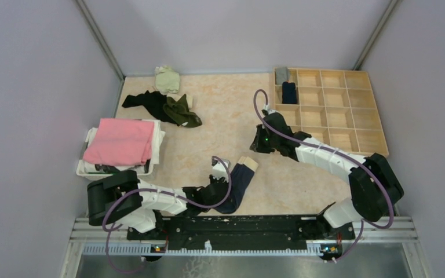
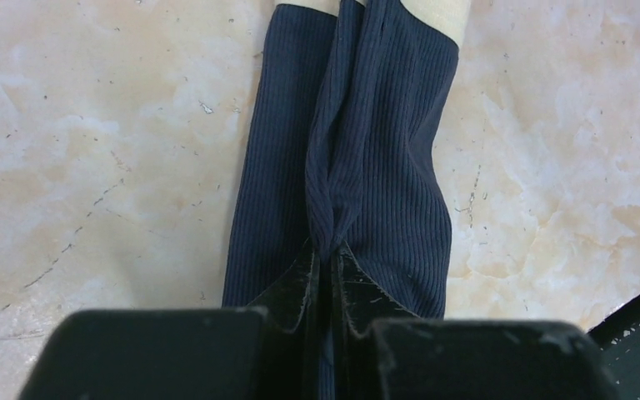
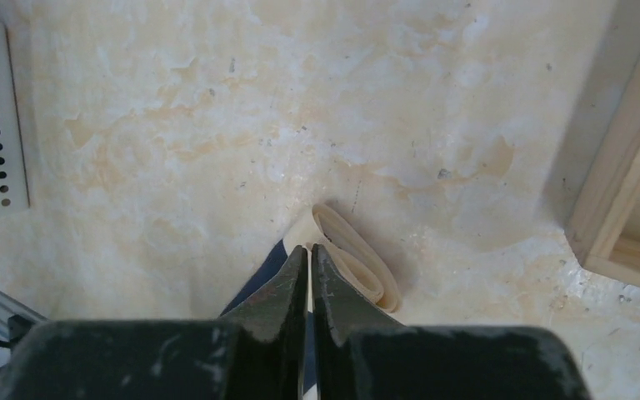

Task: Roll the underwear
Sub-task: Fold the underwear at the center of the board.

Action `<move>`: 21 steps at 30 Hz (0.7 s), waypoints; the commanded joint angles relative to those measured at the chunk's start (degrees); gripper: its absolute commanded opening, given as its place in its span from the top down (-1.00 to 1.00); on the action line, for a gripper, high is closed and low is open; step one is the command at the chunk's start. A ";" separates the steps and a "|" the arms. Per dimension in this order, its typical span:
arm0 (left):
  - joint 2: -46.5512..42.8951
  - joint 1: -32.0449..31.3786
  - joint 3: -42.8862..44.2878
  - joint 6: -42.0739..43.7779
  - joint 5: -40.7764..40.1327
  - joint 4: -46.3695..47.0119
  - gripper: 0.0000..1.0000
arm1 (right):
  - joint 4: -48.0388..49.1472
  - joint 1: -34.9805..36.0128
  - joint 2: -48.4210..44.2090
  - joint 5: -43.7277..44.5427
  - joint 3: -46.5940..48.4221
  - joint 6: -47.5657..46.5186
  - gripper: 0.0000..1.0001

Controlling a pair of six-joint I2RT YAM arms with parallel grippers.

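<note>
Left gripper [image 2: 327, 250] pinches navy underwear [image 2: 383, 167] ahead; right gripper [image 3: 309, 250], pressed together, over its waistband [image 3: 354, 254].

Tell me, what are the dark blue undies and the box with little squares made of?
The dark blue undies look like soft, stretchy knit cloth, maybe cotton. Fine ribs run along them and they bunch into folds. They are matte, not shiny. The box looks like pale bare wood, with thin light boards, faint grain and no paint or gloss.

Pale lilac walls [image 1: 29, 87] enclose a beige, seemingly marbled tabletop [image 1: 226, 116].
</note>
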 commanded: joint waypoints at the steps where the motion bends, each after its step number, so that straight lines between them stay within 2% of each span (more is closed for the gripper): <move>1: 0.01 0.67 -1.53 -3.08 -0.36 1.81 1.00 | 2.31 -0.44 -1.36 -5.39 -1.80 -6.37 1.00; 7: 0.41 0.86 -1.63 -3.67 0.09 2.28 1.00 | 4.18 -0.37 1.60 -12.94 -2.51 -10.48 1.00; 21: 0.42 1.12 -1.76 -4.45 -0.26 1.31 1.00 | 6.53 0.07 9.60 -14.20 -0.29 -11.76 1.00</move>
